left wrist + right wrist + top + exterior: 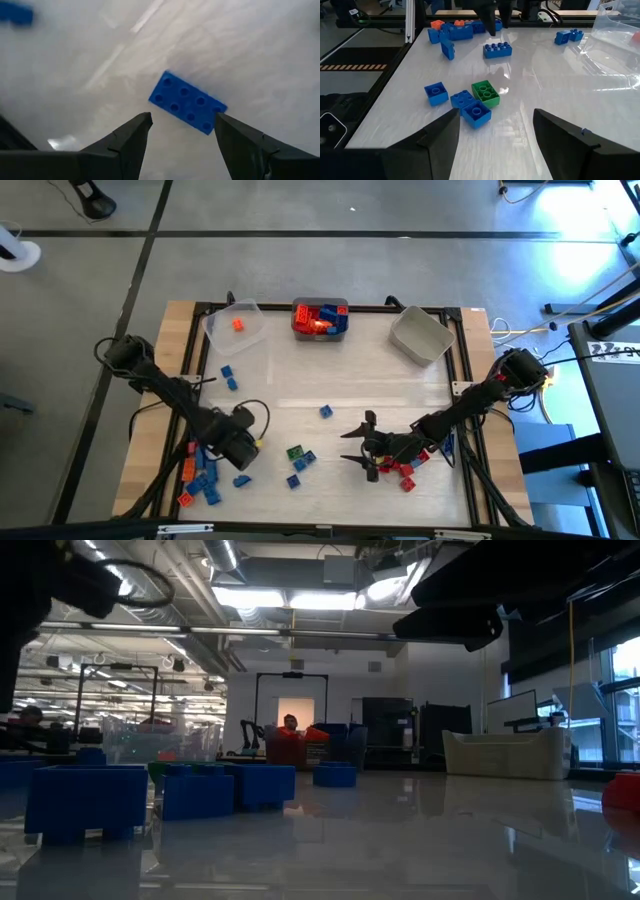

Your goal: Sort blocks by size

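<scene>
Left hand (pixel 182 132) apart over blue brick (pixel 187 102), right hand (pixel 495 137) apart, no legible writing.

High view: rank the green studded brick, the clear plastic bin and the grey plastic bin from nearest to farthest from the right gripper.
Measured from the open right gripper:
1. Green studded brick, close beside it, toward the left arm.
2. Grey plastic bin, at the table's far edge on the right side.
3. Clear plastic bin, far-left corner.
</scene>
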Robot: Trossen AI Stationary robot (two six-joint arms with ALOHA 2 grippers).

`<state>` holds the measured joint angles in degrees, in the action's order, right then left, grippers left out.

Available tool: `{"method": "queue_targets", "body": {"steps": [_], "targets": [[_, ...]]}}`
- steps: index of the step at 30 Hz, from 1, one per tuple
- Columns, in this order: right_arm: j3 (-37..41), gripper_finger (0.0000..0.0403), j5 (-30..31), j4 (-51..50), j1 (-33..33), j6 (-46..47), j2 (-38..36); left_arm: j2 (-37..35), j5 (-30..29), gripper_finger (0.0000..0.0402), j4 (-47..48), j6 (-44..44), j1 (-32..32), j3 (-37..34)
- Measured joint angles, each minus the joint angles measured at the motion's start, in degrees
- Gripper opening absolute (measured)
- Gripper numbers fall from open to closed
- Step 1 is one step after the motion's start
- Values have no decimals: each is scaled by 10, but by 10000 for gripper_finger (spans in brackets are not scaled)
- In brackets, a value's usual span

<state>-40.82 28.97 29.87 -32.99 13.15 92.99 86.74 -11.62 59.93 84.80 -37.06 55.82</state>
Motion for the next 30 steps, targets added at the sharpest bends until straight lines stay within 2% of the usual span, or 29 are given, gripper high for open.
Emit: {"method": "queue_targets", "body": {"steps": [4,8,15,30], "targets": [[0,248,0,0,0,0,0,0,1,214,-38,114,0,-19],[0,248,0,0,0,0,0,0,1,214,-86,163,4,-37],[0,248,0,0,0,0,0,0,5,214,-86,206,4,-57],[0,248,0,0,0,0,0,0,-7,214,-99,231,5,-58]]}}
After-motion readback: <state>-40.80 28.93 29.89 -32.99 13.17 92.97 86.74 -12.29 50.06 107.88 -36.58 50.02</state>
